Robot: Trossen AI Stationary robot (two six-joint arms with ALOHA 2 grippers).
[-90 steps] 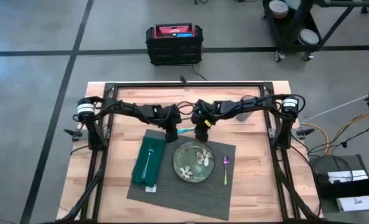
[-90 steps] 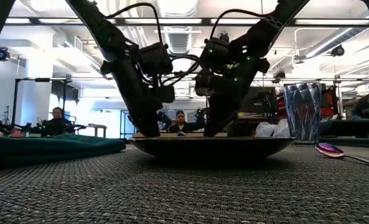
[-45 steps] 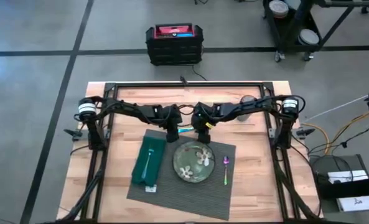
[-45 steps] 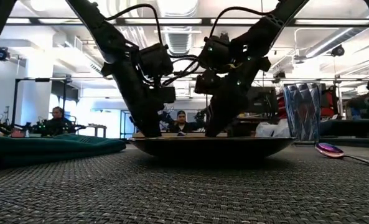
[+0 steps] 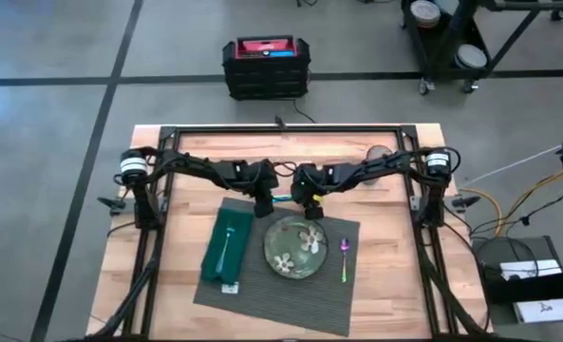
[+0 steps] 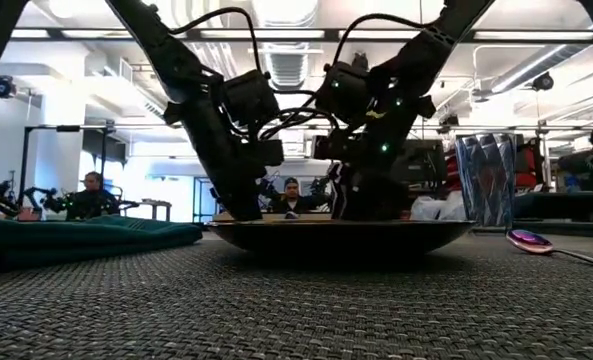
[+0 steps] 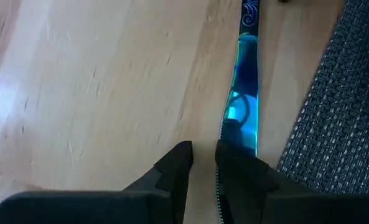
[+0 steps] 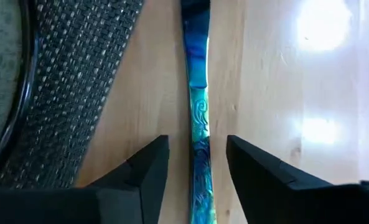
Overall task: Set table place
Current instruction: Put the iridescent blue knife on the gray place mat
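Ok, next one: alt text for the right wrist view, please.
The right gripper has its two dark fingers open on either side of an iridescent blue piece of cutlery lying on the light-wood table. Beside it are the edge of the dark grey ribbed placemat and part of a plate's rim.

— What moved in the last second?

— Only the right arm. Its forearm has shifted only slightly, still partly covering the glass (image 5: pixel 378 152).

— And its gripper?

— The right gripper (image 5: pixel 309 204) has slid a little away from the plate (image 5: pixel 294 248), and now straddles the blue knife (image 8: pixel 196 74) with fingers apart.
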